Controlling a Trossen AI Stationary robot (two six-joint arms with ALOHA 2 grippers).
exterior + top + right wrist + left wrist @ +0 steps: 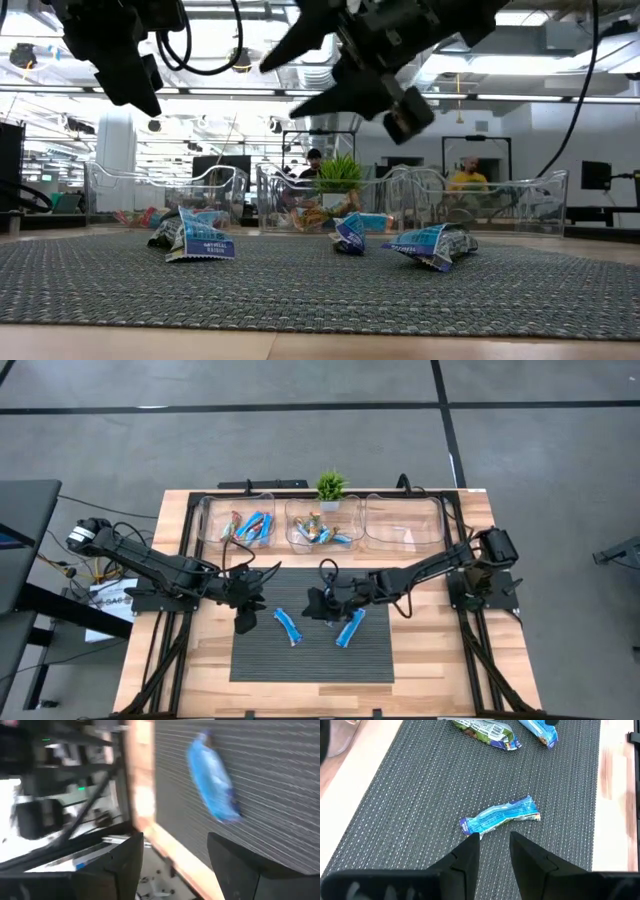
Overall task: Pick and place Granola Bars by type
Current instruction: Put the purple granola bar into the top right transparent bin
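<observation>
Three granola bars in blue wrappers lie flat on the dark ribbed mat [250,660]: one left of centre [287,626], one right of centre [350,627], and a third between them in the low view [348,232]. My left gripper [245,622] hovers over the mat's left part, nearly closed and empty, just short of the left bar [500,816]. My right gripper [320,605] hangs above the mat's middle, part open and empty. A blue bar [212,780] lies beyond its fingers. In the low view both grippers [120,60] [380,70] hang well above the bars.
Three clear bins stand along the table's far side. The left bin [208,520] holds blue and multicoloured bars, the middle bin [296,520] holds tan and blue bars, and the right bin [403,522] looks bare. A small green potted plant [331,487] stands behind the middle bin. People show in the room beyond.
</observation>
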